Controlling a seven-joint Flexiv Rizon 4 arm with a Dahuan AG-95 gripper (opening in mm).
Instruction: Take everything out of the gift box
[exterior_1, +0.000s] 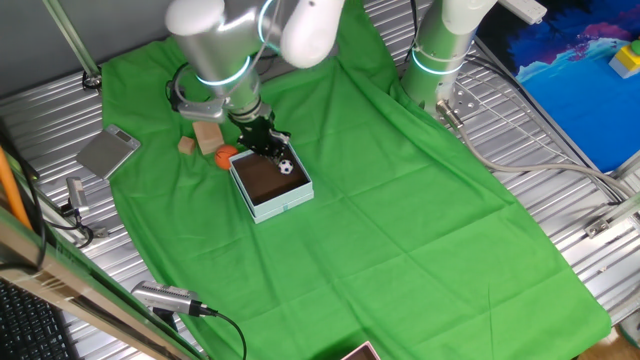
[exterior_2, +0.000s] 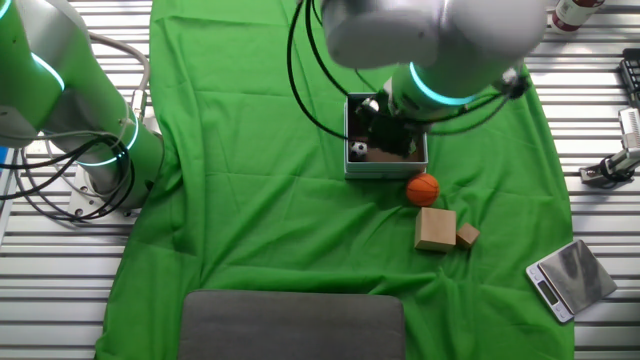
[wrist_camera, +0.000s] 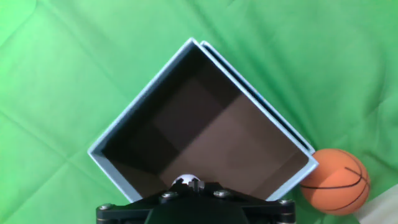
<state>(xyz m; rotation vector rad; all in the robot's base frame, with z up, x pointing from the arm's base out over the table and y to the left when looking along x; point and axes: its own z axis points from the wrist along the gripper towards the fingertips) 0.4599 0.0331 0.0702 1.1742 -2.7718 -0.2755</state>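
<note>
Seemingly, gift box (exterior_1: 270, 185) holds soccer ball (exterior_1: 286, 167) (alone).

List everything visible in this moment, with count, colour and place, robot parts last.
gift box: one, pale blue outside, brown inside, mid-cloth.
soccer ball: one, black and white, inside the box at its edge.
basketball: one, orange, on the cloth beside the box.
wooden blocks: two, tan, one large and one small, past the basketball.
scale: one, silver, at the cloth's edge.
cloth: one, green, over the table.
second arm: one, white, off to the side.
gripper: one, black, over the box; jaw shut.
</note>
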